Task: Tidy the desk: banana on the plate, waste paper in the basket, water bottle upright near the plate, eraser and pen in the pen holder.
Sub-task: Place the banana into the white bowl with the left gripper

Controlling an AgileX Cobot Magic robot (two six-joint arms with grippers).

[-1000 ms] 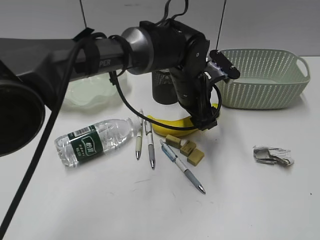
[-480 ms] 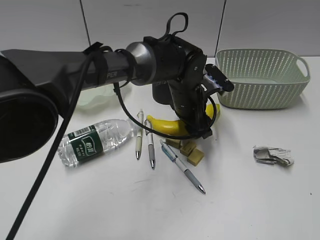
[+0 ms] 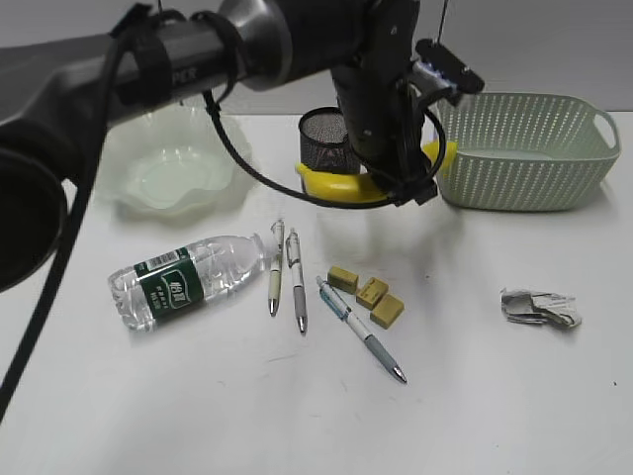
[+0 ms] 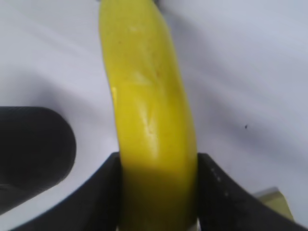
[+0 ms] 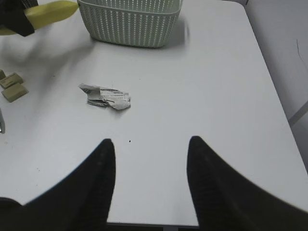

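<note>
Lifted off the desk, the banana hangs clamped in the left fingers; right fingers partly open.

Glossy smooth banana, clear plastic water bottle, crumpled waste paper, black wire-mesh pen holder.

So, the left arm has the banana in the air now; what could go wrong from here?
1. The left gripper pinches the banana at one spot only; it might pivot or slip out.
2. The pen holder stands just behind the banana; a swing toward the plate could knock it.
</note>
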